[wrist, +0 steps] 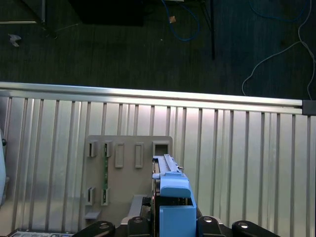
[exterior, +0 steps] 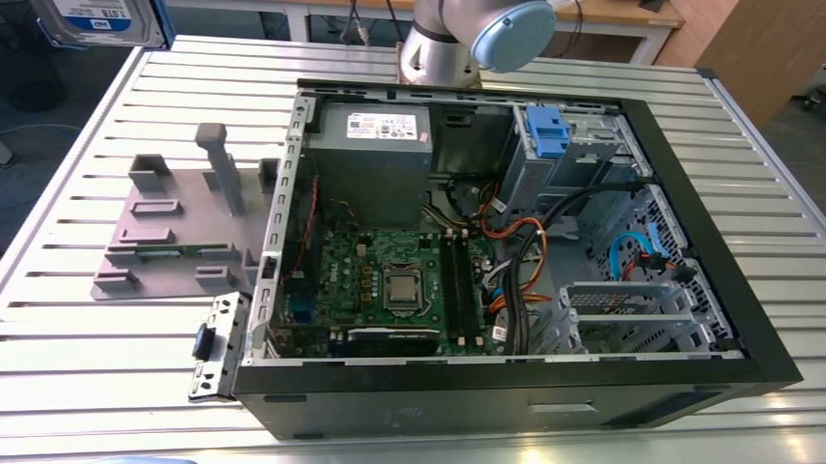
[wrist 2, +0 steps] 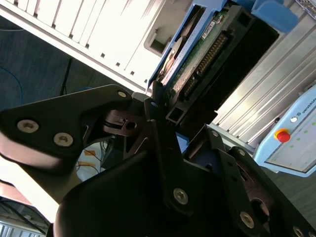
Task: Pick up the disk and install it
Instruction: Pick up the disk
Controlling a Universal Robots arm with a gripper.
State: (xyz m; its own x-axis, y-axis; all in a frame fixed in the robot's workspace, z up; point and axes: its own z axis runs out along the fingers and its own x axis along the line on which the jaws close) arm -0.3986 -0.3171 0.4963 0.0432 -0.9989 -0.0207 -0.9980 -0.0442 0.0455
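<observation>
At eleven o'clock: the disk [exterior: 93,21]
Silver drive in a blue bracket, white label with blue band facing the exterior view, slightly tilted.

Silver disk [exterior: 93,19] with white-and-blue label in blue bracket, green motherboard [exterior: 387,280], black computer case [exterior: 427,411], grey fixture plate [exterior: 168,232], ribbed silver table [exterior: 77,367]

Robotics lab, bench test cell. Evidence: robot arm [exterior: 446,48] mounted at the edge of a slatted aluminium table [exterior: 103,377], with gripper [wrist: 174,224]. Teach pendant [wrist 2: 291,140] with red stop button [wrist 2: 282,135]. Open computer case [exterior: 452,401] and grey fixture plate [exterior: 168,237] sit on the table. Loose cables [wrist: 276,54] lie on the dark floor [wrist: 98,49].
</observation>
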